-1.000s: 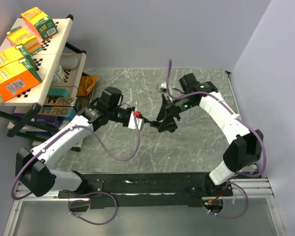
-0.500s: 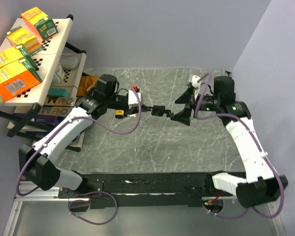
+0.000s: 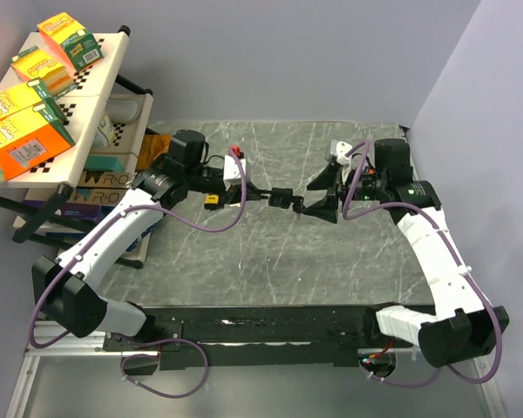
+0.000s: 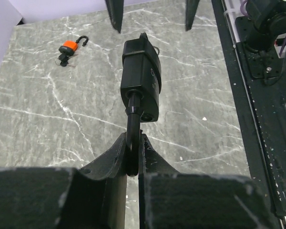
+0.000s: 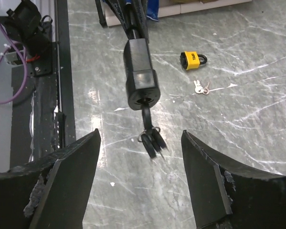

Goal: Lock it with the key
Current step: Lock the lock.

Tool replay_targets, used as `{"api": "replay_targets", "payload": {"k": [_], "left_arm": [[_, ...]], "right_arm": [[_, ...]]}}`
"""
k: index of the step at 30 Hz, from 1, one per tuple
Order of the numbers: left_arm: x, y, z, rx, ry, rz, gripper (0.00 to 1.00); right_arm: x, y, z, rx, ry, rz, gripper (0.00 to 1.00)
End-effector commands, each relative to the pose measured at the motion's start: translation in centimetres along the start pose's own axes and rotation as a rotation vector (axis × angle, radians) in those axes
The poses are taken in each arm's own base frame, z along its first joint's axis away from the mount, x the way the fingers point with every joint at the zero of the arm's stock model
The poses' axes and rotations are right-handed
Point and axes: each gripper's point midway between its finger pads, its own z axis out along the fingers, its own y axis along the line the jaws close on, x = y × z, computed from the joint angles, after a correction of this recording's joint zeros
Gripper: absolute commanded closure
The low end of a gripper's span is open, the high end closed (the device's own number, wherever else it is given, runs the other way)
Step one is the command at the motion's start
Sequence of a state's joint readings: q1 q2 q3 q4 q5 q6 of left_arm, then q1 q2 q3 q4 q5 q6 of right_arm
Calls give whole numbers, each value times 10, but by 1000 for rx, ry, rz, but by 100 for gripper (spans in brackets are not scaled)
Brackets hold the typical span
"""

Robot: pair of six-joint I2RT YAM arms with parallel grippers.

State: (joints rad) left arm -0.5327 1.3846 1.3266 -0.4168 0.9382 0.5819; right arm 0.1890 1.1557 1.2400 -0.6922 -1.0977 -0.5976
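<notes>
A black padlock [image 3: 283, 197] hangs in the air over the middle of the table. My left gripper [image 3: 254, 192] is shut on its shackle; in the left wrist view the gripper [image 4: 132, 152] pinches the shackle with the padlock's body [image 4: 140, 78] pointing away. A bunch of black keys [image 5: 151, 139] sticks out of the keyhole end of the padlock [image 5: 140, 76]. My right gripper [image 3: 316, 197] is open facing that end; in its own view the gripper [image 5: 140, 134] straddles the keys without touching them.
A yellow padlock [image 5: 192, 60] and small loose keys [image 5: 200, 87] lie on the marble table [image 3: 270, 261]; the yellow padlock [image 3: 212, 201] sits under the left arm. An orange padlock [image 4: 69, 46] lies further off. A shelf with boxes [image 3: 35, 96] stands at the left.
The right arm swung out to the right, and its open gripper moved up and slightly to the right. The left gripper lifted slightly, keeping hold of the padlock.
</notes>
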Motion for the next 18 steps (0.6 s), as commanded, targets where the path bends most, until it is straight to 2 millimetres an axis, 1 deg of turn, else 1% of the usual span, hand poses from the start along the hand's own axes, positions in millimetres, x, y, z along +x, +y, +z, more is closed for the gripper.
{"api": "replay_targets", "payload": {"k": [1,4,5,6,10,14,15,17,18], "left_arm": [[-53,-8,-11,29,-126,94,99],[-54,-8,-10,38,-127,58,99],[-54,-8,-11,40,-126,46,99],[-55,-9,-11,45,-127,34,99],[-55,-16,-12,71,-129,12,99],[-58,-25,-14,100,-143,12,99],[-57,-26,-14,104,-143,8,99],[-59,-29,-16,107,-150,5,99],[-59,-30,-15,114,-153,-1,99]], "right_arm": [[-13,6,6,-53,-29,-83,20],[-13,12,16,-78,-17,-119,10],[-12,18,22,-95,-9,-132,9],[-11,19,25,-101,-8,-145,9],[-12,25,37,-117,-3,-166,9],[-14,26,45,-129,-8,-167,11],[-17,26,46,-133,-12,-172,12],[-17,25,49,-142,-9,-162,14],[-18,24,49,-141,-12,-164,18]]}}
